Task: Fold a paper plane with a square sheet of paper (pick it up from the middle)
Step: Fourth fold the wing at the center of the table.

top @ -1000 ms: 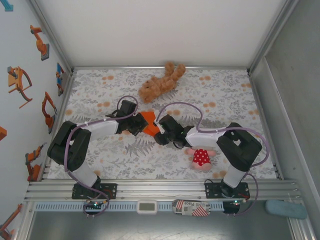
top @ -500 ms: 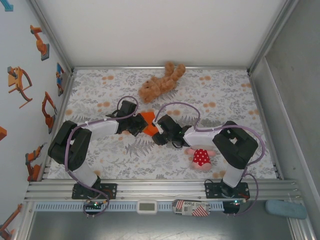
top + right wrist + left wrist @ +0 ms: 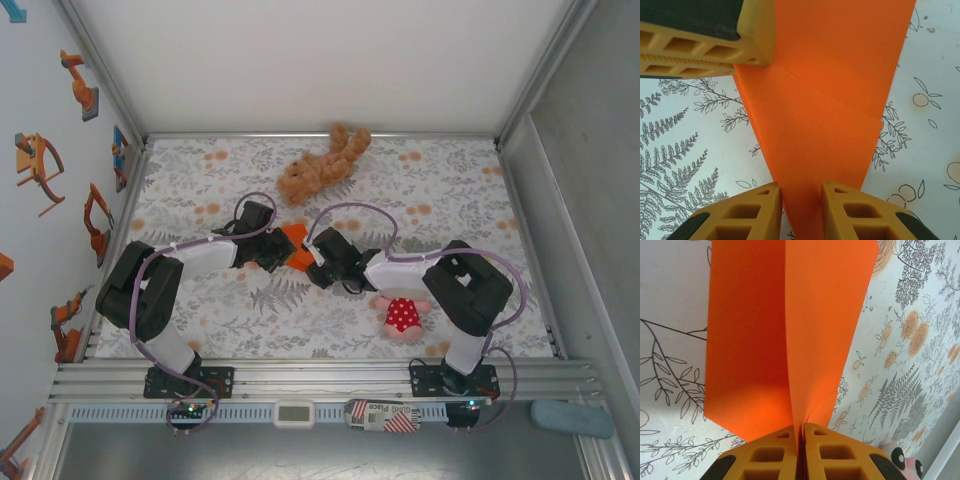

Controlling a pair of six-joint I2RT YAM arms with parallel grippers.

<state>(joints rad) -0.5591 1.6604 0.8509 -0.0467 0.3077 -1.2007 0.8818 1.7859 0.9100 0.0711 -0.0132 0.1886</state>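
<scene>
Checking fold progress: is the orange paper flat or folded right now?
Folded. In the left wrist view the orange paper rises in two layers along a centre crease, pinched by the left gripper.

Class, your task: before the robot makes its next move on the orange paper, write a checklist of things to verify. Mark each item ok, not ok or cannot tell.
1. Left pincer clamps the folded orange paper: ok.
2. Right pincer straddles the paper's narrow tip: ok.
3. Right pincer shut on the paper: not ok, its jaws stand apart.
4. Brown plush bear and pink doll lie apart from the paper: ok.
5. Both flaps match along the centre crease: cannot tell.
</scene>
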